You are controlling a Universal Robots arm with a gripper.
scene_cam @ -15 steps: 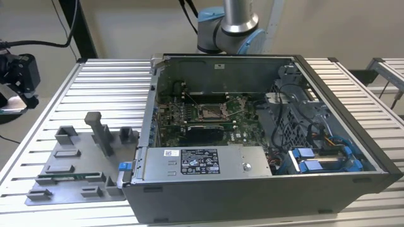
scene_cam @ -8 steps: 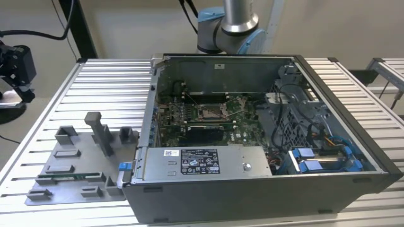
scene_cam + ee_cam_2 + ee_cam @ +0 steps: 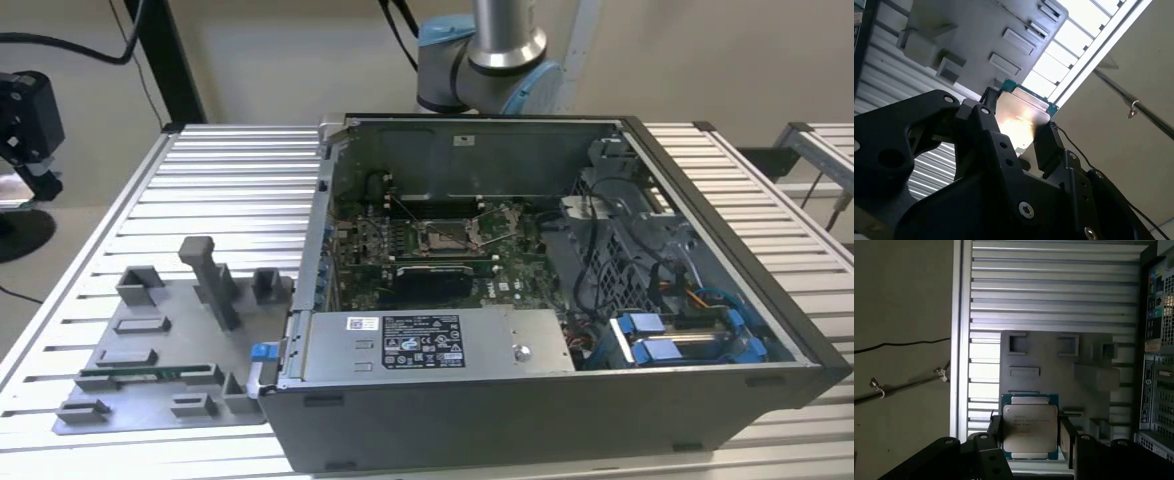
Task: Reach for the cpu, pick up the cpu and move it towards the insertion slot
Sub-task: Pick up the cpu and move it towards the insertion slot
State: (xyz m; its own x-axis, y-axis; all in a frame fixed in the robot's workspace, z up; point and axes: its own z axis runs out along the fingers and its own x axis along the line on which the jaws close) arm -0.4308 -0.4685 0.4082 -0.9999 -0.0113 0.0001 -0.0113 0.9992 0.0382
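Note:
The cpu (image 3: 1030, 427) is a flat square chip with a pale metal top and a green rim. In both wrist views it sits between the two black fingers of my gripper (image 3: 1031, 439), which is shut on its opposite edges. The chip (image 3: 1021, 117) catches a bright glare, and the gripper (image 3: 1016, 134) holds it well above the grey plastic tray (image 3: 1054, 370). The insertion slot (image 3: 445, 237), a metal-framed socket with wire levers, lies on the green board inside the open computer case (image 3: 561, 400). In the exterior view the arm (image 3: 487, 50) rises behind the case.
The grey tray (image 3: 160, 370) with raised blocks lies on the slatted table (image 3: 227, 190) at the exterior view's left, beside the case. A long green memory stick (image 3: 147, 373) rests on the tray. Cables and blue connectors (image 3: 667, 340) fill the case's right part.

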